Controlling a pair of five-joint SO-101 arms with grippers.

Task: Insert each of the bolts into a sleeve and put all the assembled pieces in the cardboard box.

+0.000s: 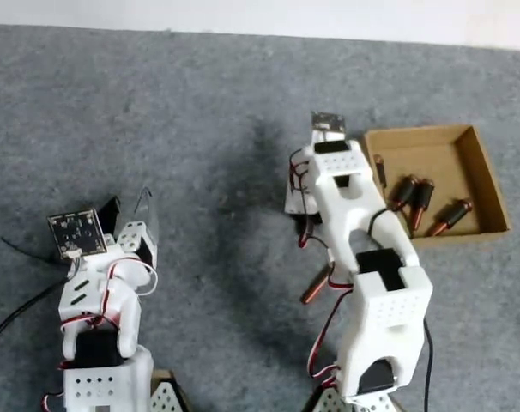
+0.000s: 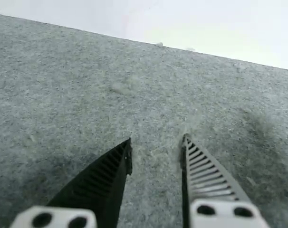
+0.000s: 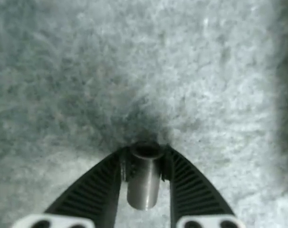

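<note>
While the right tool [image 3: 144, 151] opens around a sleeve [image 3: 144, 185], the left tool [image 2: 157, 139] gapes, a bolt [image 1: 315, 287] partly hidden.

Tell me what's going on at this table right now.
The right gripper is opening around a short grey metal sleeve on the grey felt table. The left gripper is open and empty above the same felt. Several dark, copper-tipped assembled pieces lie in the brown cardboard box, and one copper-coloured bolt lies on the felt beside the right arm.
</note>
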